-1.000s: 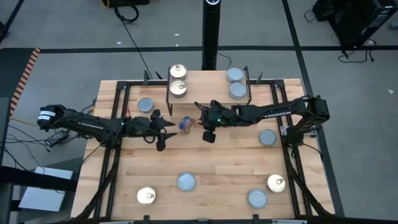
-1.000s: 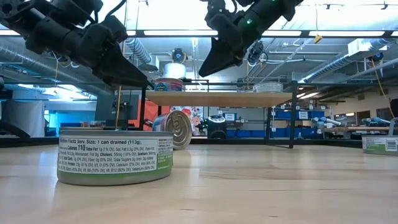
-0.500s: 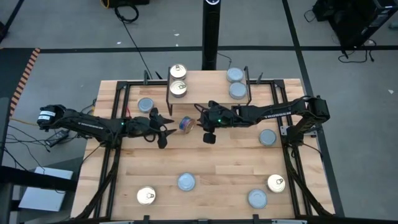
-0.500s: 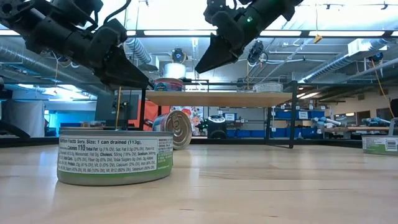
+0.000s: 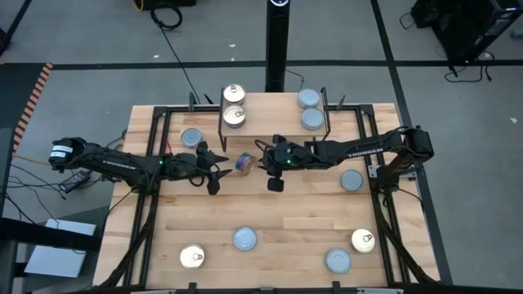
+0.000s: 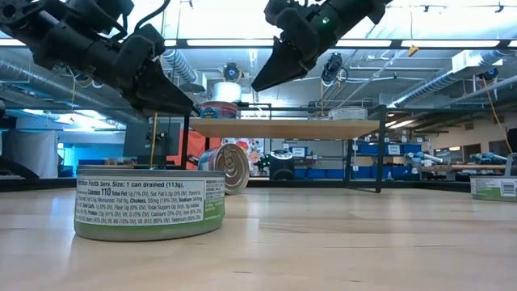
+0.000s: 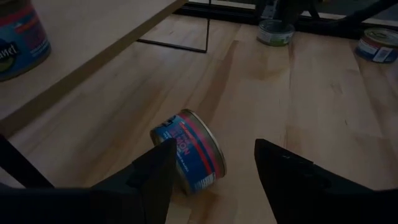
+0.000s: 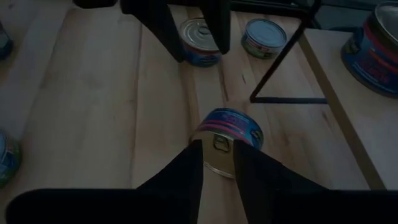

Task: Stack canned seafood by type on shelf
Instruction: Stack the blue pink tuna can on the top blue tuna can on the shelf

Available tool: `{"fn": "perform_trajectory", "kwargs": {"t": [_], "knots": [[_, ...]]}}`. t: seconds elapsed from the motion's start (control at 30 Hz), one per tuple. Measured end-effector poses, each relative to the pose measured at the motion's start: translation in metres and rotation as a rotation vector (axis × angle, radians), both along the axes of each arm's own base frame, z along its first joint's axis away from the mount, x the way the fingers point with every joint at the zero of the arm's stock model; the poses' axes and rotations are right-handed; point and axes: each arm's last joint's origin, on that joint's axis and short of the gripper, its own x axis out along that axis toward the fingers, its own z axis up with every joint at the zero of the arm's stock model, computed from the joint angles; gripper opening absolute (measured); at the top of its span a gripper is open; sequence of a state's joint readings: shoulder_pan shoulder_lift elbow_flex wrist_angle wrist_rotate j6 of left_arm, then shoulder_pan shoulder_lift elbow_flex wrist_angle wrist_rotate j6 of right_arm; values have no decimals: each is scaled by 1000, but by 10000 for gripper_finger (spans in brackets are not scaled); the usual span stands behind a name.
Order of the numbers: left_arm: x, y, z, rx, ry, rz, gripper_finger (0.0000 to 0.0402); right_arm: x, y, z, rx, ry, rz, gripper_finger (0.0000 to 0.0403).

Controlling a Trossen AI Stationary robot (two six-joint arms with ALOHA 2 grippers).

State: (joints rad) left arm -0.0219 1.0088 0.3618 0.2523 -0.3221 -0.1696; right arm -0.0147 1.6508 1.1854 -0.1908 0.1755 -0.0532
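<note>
Low view: "Calories 110" tin point(image 6: 149, 204)

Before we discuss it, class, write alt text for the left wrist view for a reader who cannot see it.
A blue and red tin lies tipped on its edge on the wooden table, just beyond the open left pincer, whose two dark fingers frame it. A raised light-wood shelf with another tin stands beside; two more tins sit farther off.

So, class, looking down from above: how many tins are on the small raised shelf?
4 can be seen. Two gold-topped tins sit at the shelf's left end, and two grey-topped tins at its right end. Any stacked underneath would be hidden.
</note>
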Motion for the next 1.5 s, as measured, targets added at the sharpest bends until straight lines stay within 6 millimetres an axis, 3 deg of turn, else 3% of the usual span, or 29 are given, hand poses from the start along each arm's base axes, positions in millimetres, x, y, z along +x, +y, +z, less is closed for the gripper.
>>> {"fn": "perform_trajectory", "kwargs": {"t": [0.7,1.2,1.5], "knots": [[-2,-1,-4,43,65,-50,223,5,1,7,5,-86,-2,101],[-2,-2,-7,91,110,-124,223,8,3,13,33,-142,-3,64],[-1,-4,-3,69,122,-171,223,9,6,16,55,-152,-6,72]]}}
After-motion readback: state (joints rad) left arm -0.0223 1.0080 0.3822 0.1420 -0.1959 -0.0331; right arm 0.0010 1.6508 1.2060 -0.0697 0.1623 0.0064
